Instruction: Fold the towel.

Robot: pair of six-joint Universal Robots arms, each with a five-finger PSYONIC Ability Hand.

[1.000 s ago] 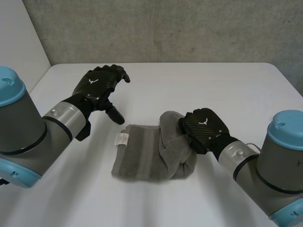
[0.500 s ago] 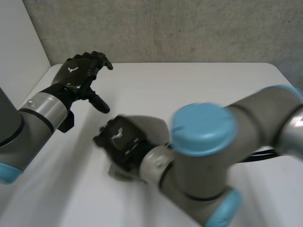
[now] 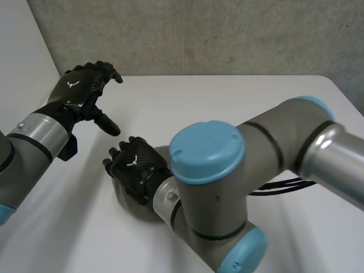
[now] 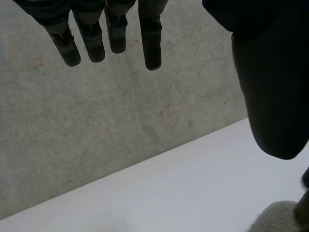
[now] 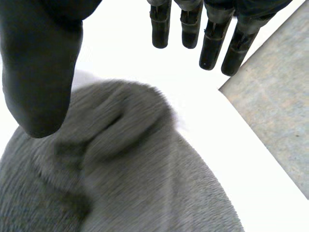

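— Checking the head view first: left hand (image 3: 79,94) raised off to the side, spread wide, probably leaving room. And the right hand (image 3: 135,168)?
— Low over the grey towel (image 3: 128,200) on the white table (image 3: 227,102), open and moving, having let go of the fold.
— Left wrist view?
— Straight fingers (image 4: 111,38), nothing held; towel corner near the thumb.
— Right wrist view?
— Again straight fingers (image 5: 207,46), thumb apart, bunched towel under the palm, ungrasped.

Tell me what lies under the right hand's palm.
The grey towel, bunched into folds on the white table, lies under the open right hand. In the head view the right arm covers most of it.
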